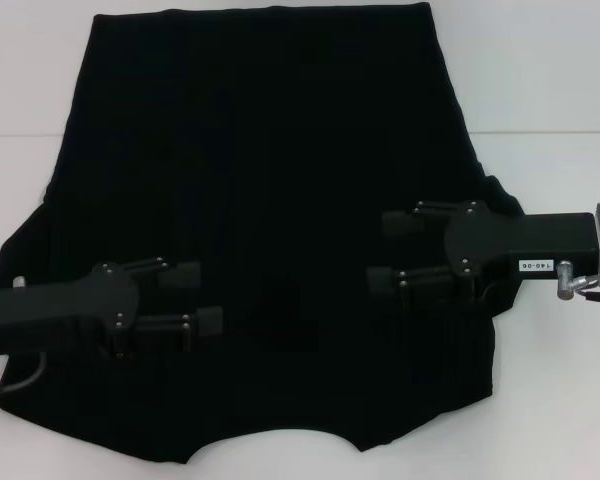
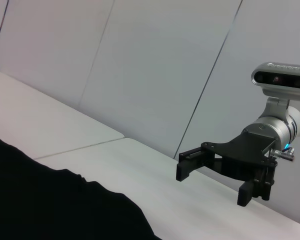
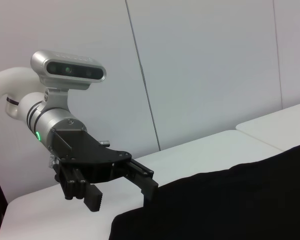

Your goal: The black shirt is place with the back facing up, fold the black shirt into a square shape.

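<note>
The black shirt (image 1: 260,150) lies spread flat on the white table, plain side up, with the neck opening at the near edge and the hem at the far edge. My left gripper (image 1: 200,296) hangs open over the shirt's near left part, fingers pointing toward the middle. My right gripper (image 1: 384,251) hangs open over the near right part, facing the left one. Nothing is held in either. The left wrist view shows the right gripper (image 2: 213,184) open above the table beyond the shirt (image 2: 50,205). The right wrist view shows the left gripper (image 3: 122,196) open beside the shirt (image 3: 230,205).
Bare white table (image 1: 540,100) shows to the left and right of the shirt. A seam line crosses the tabletop (image 2: 80,147). Grey wall panels (image 3: 200,65) stand behind the table.
</note>
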`<action>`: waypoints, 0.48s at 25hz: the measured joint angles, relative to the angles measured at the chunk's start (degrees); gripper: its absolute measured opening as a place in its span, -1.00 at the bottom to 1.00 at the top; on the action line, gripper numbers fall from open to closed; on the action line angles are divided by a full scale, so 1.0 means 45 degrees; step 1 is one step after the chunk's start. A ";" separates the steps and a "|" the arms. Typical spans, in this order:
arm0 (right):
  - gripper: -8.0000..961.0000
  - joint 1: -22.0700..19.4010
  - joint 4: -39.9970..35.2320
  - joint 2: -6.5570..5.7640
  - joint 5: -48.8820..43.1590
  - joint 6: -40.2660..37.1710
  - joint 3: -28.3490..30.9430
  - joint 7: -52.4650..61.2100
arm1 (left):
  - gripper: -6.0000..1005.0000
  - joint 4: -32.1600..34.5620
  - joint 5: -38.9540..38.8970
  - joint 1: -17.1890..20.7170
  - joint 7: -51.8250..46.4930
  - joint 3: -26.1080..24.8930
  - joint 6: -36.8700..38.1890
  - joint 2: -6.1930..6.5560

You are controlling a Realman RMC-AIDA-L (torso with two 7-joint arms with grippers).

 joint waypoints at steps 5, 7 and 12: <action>0.90 -0.0010 0.0005 0.0000 0.0000 0.0020 0.0001 0.0000 | 0.69 0.0000 -0.0002 0.0000 -0.0086 0.0000 0.0000 0.0000; 0.90 -0.0013 0.0026 0.0000 -0.0001 0.0037 0.0001 0.0000 | 0.68 0.0000 -0.0015 0.0000 -0.0091 0.0001 0.0000 0.0000; 0.90 -0.0020 0.0038 0.0000 0.0000 0.0050 0.0005 0.0000 | 0.68 0.0000 -0.0024 0.0000 -0.0109 -0.0002 -0.0012 0.0000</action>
